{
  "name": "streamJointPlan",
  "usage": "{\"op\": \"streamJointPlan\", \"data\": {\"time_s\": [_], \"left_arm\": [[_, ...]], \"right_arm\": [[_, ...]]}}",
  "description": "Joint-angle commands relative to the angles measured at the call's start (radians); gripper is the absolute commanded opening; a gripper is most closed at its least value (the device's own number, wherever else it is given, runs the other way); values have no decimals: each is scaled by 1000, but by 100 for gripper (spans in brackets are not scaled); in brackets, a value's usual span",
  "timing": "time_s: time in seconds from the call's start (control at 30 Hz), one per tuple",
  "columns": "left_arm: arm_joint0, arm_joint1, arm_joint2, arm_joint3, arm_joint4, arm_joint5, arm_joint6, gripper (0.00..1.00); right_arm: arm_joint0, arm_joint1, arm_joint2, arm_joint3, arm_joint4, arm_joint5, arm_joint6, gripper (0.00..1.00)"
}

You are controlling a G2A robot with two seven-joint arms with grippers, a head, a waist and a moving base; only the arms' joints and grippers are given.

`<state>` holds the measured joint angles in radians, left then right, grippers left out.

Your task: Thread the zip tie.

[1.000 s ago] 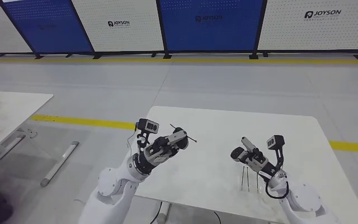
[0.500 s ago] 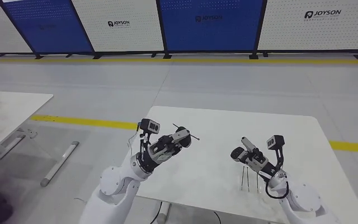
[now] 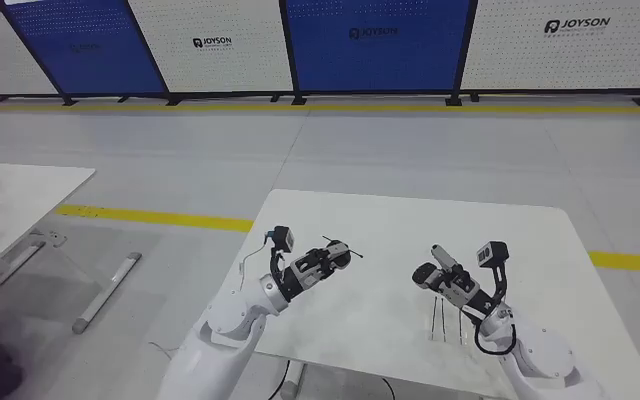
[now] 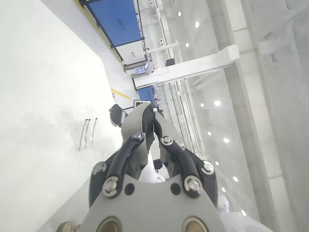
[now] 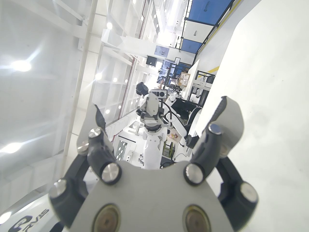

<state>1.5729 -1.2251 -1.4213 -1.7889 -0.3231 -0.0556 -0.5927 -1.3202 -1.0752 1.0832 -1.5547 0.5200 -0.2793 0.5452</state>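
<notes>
Zip tie (image 3: 343,247) comes first in the top view: a thin dark strip pinched crosswise in the left gripper (image 3: 336,257), with an end poking out on either side of it and the whole thing held up off the table (image 3: 400,215). The right gripper (image 3: 437,268) hangs well apart from it, facing it, with its jaws spread and nothing between them. A few spare ties (image 3: 438,318) lie flat on the table just under and behind the right gripper.

In the left wrist view the two fingers (image 4: 141,119) are pressed together on the strip, and a short dark end stands out just past their tips. The spare ties lie on the table farther ahead, off to one side of the gripper.

In the right wrist view the fingers stand wide apart around empty air, and the left gripper sits far ahead, roughly in line with the gap.

The strip looks light, thin, springy and smooth, so it will likely bend, or swivel in a loose pinch. A firm hold close to the head would probably steady the slot. The tail is best taken just behind its tip so it does not whip. Which end is the head is too small to tell.
</notes>
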Motion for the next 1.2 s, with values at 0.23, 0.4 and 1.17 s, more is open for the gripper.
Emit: {"op": "streamJointPlan", "data": {"time_s": [0.23,0.4,1.17], "left_arm": [[-33,0,51,66,80,21,60,0],[-33,0,51,66,80,21,60,0],[52,1,45,-277,-35,-102,167,0]], "right_arm": [[0,0,0,0,0,0,0,100],[0,0,0,0,0,0,0,100],[0,0,0,0,0,0,0,100]]}}
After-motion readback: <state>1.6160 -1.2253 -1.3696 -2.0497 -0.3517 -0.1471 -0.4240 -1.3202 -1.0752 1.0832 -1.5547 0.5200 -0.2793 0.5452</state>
